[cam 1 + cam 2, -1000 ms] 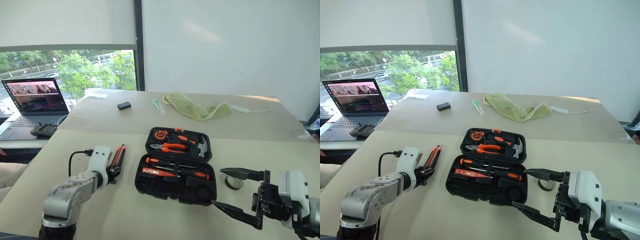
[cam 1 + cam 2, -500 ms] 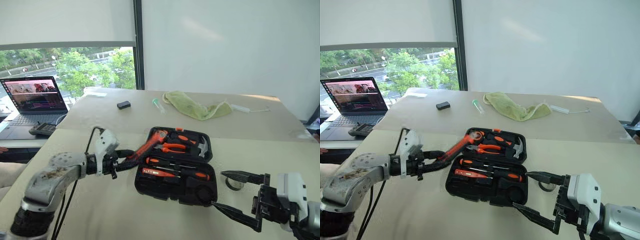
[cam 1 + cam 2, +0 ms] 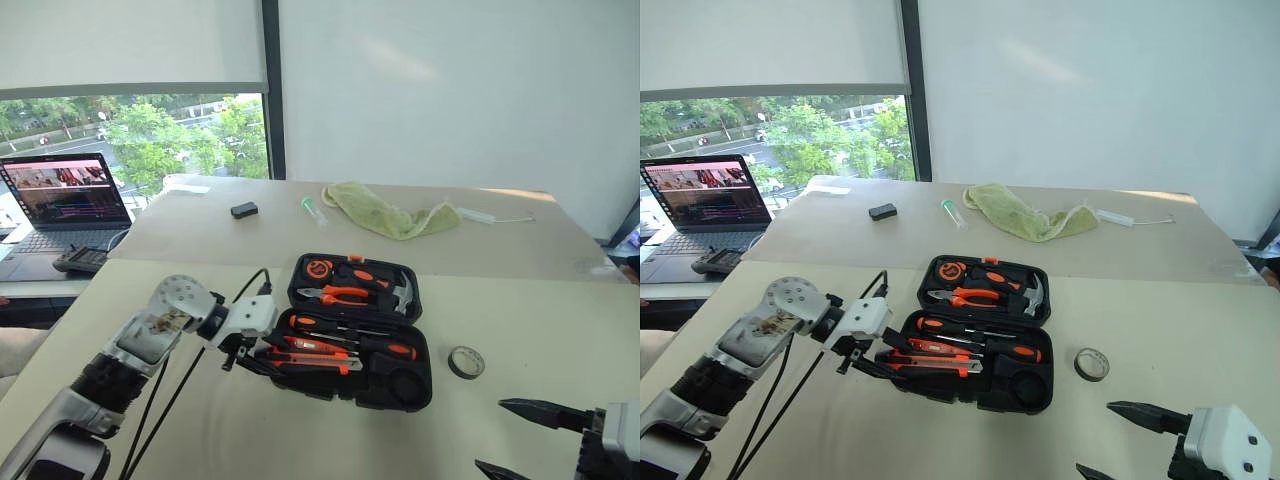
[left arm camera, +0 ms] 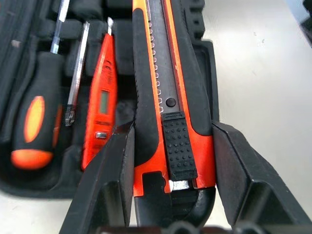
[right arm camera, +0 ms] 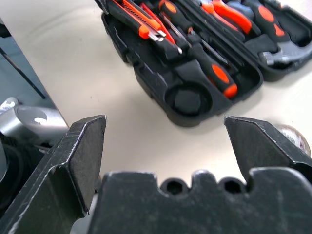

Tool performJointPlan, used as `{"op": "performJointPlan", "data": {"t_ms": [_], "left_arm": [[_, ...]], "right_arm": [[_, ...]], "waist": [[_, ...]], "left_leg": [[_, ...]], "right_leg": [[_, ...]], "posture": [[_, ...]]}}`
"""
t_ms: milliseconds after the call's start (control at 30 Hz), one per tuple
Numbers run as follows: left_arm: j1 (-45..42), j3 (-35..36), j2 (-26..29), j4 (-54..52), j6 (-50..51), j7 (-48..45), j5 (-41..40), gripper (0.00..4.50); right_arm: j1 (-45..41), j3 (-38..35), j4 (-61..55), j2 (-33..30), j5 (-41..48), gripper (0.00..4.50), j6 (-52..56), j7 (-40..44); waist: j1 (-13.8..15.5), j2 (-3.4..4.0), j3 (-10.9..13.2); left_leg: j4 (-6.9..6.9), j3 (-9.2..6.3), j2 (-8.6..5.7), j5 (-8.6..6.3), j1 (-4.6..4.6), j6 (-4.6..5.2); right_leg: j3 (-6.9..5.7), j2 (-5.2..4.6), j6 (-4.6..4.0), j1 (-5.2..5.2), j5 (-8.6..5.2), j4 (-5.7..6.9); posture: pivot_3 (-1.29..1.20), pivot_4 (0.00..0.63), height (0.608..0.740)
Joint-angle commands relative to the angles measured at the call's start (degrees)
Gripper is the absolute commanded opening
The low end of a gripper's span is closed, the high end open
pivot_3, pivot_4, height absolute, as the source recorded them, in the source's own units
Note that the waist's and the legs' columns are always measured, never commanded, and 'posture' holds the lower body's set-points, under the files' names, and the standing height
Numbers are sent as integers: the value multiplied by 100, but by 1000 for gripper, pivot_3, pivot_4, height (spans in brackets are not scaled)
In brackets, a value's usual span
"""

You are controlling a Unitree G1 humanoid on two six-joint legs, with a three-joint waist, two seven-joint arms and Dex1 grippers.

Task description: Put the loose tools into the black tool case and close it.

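While the table (image 3: 540, 300) fills the lower half of the frame, the open case (image 3: 352, 330) sits at its centre, hinge line running left to right. Its upper half holds 1 pliers, 1 hammer and 1 tape measure. Its lower half holds 2 screwdrivers (image 3: 362, 340) and 1 tester (image 4: 100, 109).

From the left of the frame the left claw (image 3: 262, 352) reaches over the case's lower-left edge, clamped on the knife (image 4: 168, 97), 1 finger on each side. The knife's long axis runs left to right, about parallel with the tester, and it hangs over the front recess, so the coming move looks like a short lowering into that slot. I cannot tell whether it already touches the case.

At the lower right corner the right claw (image 3: 515, 440) stands wide open and empty. The tape roll (image 3: 466, 362), 1 in number, lies flat on the table just right of the case, above and left of that claw and nearer to it than to the left.
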Motion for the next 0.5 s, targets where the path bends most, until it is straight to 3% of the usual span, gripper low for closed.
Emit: {"op": "performJointPlan", "data": {"t_ms": [33, 300, 500], "left_arm": [[-206, -140, -127, -29, -109, -63, 182, 1783], [-311, -473, -372, -400, 365, 164, 678, 1783], [-496, -571, -556, -300, 488, 216, 839, 1783]], "right_arm": [[56, -362, -29, 14, 98, 4500, -207, 128], [-275, -603, 271, -330, 342, 4500, -264, 451], [-844, -745, 942, -998, 499, 4500, -182, 1000]], "waist": [[0, 0, 0], [-3, -1, 1], [-1, -2, 1]], "left_leg": [[2, 0, 0, -1, -1, 1], [3, -1, 1, 0, 0, 1], [8, 0, -2, -1, 2, 3]], "right_leg": [[1, -1, 0, 0, 0, 1], [3, -1, 2, 0, -1, 2], [4, -1, 3, 5, 0, 1]], "posture": [[0, 150, 740], [0, 150, 740], [0, 150, 740]]}}
